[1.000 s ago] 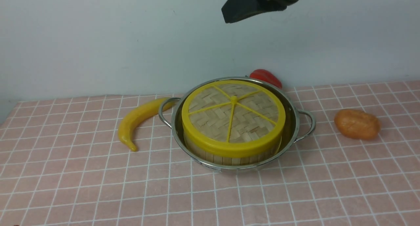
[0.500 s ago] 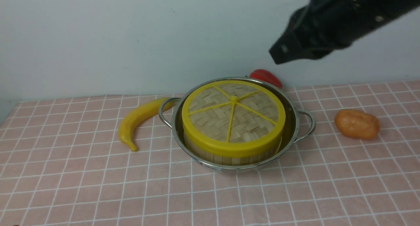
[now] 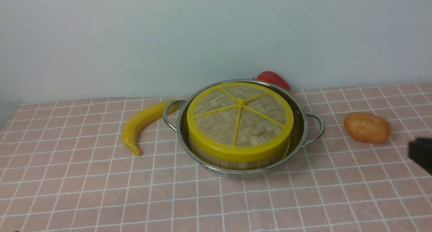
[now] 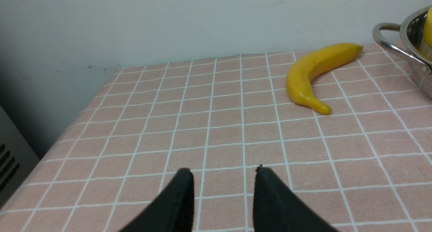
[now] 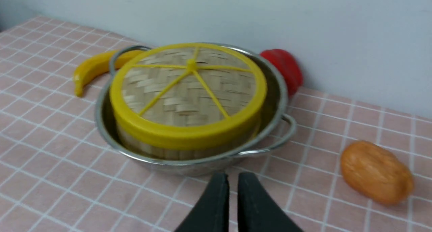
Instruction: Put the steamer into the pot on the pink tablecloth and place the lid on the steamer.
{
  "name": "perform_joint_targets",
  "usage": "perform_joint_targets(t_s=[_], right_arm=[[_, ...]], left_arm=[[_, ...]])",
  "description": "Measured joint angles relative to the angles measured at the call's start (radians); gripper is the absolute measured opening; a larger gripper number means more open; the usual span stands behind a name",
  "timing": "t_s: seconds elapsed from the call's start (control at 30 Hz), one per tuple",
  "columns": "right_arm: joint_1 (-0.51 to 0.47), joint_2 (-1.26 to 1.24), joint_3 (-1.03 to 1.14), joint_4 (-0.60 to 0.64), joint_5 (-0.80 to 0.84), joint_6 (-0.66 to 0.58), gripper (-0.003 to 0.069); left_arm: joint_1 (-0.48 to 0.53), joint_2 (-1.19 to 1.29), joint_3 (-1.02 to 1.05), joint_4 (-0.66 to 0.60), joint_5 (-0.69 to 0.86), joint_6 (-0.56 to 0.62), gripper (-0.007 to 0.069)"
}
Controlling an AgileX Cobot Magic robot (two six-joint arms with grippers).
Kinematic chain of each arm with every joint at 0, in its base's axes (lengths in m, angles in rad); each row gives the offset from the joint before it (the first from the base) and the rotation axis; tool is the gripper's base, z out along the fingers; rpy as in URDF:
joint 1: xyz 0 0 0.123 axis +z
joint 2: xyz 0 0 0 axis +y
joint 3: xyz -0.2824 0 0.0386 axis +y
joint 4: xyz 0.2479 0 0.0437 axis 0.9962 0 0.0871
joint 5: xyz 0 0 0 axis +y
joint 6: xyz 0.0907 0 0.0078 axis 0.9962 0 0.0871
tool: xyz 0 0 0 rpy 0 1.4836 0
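The steel pot (image 3: 299, 124) stands on the pink tablecloth (image 3: 101, 191). The bamboo steamer (image 3: 236, 164) sits inside it, and the woven lid (image 3: 239, 119) with yellow spokes lies flat on top. My right gripper (image 3: 419, 152) shows only as a dark tip at the far right edge, high over the cloth. In the right wrist view it (image 5: 233, 178) is shut and empty, a short way back from the pot (image 5: 189, 166) and lid (image 5: 189, 90). My left gripper (image 4: 222, 173) is open and empty over bare cloth, well left of the pot's handle (image 4: 388, 34).
A yellow banana (image 3: 141, 124) lies just left of the pot. A red pepper (image 3: 273, 79) sits behind it by the wall. An orange potato-like thing (image 3: 367, 127) lies to the right. The cloth's left edge (image 4: 67, 124) drops off near the left arm.
My right arm has swung from above the pot to the right and down to the frame's right edge. The pot, steamer and lid have not moved.
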Motion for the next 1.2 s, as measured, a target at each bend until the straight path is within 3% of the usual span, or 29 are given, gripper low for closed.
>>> perform_joint_targets(t_s=[0.27, 0.53, 1.2], right_arm=[[-0.157, -0.344, 0.332, 0.0, -0.154, 0.001, 0.0087], [-0.164, -0.541, 0.432, -0.047, -0.091, 0.001, 0.0106], [-0.164, -0.547, 0.435, -0.048, -0.041, 0.003, 0.0163]], left_arm=[[0.0, 0.0, 0.0, 0.0, 0.0, 0.0, 0.0243], [0.0, 0.0, 0.0, 0.0, 0.001, 0.0, 0.0243], [0.0, 0.0, 0.0, 0.0, 0.001, 0.0, 0.0243]])
